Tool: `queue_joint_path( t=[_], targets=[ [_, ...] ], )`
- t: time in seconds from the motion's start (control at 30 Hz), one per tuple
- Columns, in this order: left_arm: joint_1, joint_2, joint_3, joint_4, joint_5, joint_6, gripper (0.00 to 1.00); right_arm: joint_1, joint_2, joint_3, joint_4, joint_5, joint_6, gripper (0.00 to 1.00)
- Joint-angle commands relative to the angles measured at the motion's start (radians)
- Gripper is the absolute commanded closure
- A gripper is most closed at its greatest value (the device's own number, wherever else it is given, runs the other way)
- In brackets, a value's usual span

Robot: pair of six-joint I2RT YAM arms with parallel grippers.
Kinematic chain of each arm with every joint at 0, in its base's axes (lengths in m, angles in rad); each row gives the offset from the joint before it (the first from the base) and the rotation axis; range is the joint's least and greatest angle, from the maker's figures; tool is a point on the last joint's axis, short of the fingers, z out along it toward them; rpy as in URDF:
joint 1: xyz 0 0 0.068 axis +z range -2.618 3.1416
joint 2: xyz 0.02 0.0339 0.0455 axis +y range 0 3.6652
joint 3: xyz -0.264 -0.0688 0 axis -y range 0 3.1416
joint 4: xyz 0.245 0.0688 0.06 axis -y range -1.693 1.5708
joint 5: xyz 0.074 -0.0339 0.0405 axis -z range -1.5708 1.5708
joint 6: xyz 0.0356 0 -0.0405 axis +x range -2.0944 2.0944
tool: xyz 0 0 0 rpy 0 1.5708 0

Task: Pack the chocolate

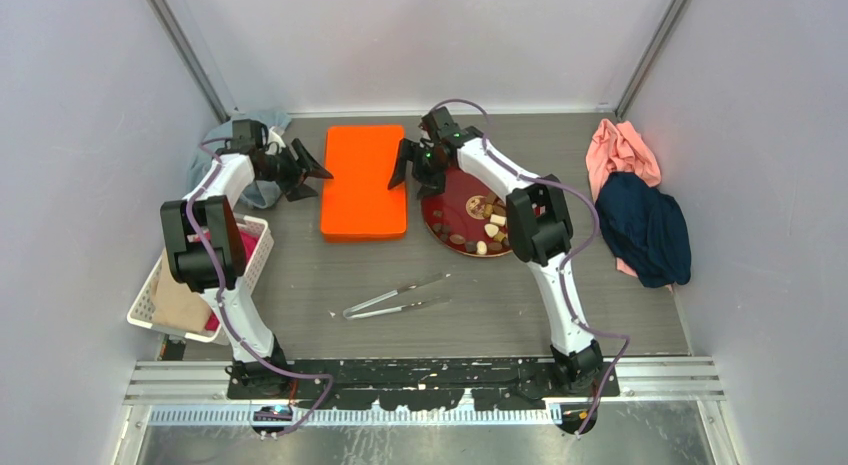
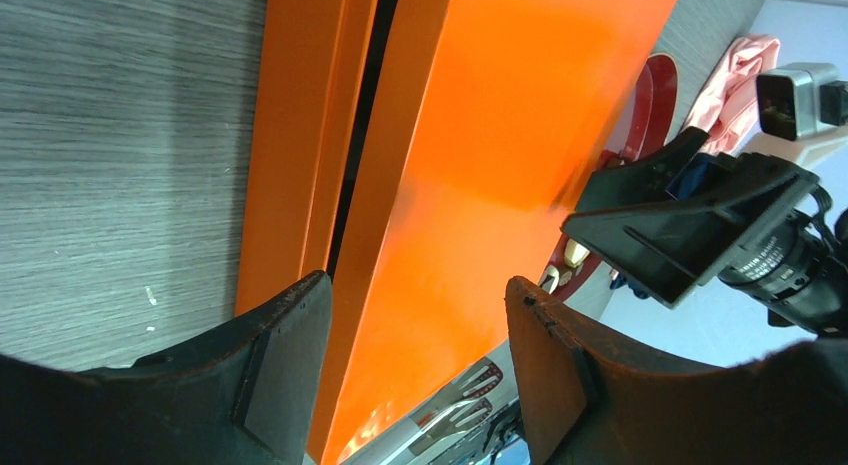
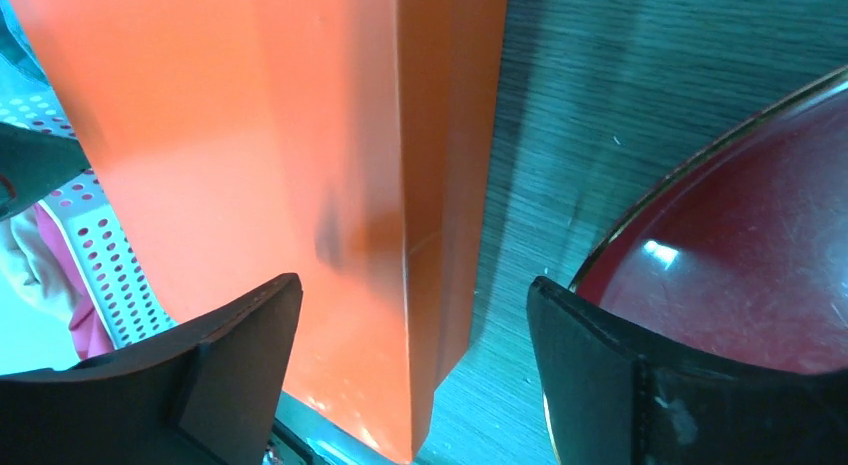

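A closed orange box [image 1: 364, 180] lies at the table's back middle. Several brown, tan and cream chocolates [image 1: 485, 232] sit on a dark red round plate [image 1: 455, 205] to its right. My left gripper [image 1: 312, 172] is open at the box's left edge; in the left wrist view [image 2: 420, 300] its jaws straddle the lid's edge [image 2: 400, 185]. My right gripper [image 1: 408, 165] is open at the box's right edge; in the right wrist view [image 3: 415, 310] the box side [image 3: 440, 205] lies between the jaws and the plate rim [image 3: 700, 165] is at the right.
Metal tongs [image 1: 395, 296] lie on the table in front of the box. A white perforated basket [image 1: 255, 265] with cloth stands at the left edge. Pink and navy cloths [image 1: 640, 210] lie at the right, a grey-blue cloth [image 1: 262, 120] at the back left.
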Motion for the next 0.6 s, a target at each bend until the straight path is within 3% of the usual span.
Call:
queue_joint_path(
  t=[0.0,0.23,0.4,0.57],
  targets=[
    [-0.004,-0.046,0.029,-0.009,-0.008,0.029,0.35,0.007,-0.165,-0.013,0.016,0.030,-0.025,0.08],
    [-0.004,-0.038,0.041,-0.022,-0.020,0.038,0.35,0.032,-0.353,-0.218,0.048,0.084,-0.036,0.03],
    [-0.004,-0.032,0.053,-0.022,-0.027,0.034,0.35,0.125,-0.479,-0.391,0.037,0.231,-0.117,0.03],
    [-0.004,-0.023,0.071,-0.030,-0.028,0.030,0.35,0.199,-0.504,-0.468,0.040,0.327,-0.164,0.02]
  ],
)
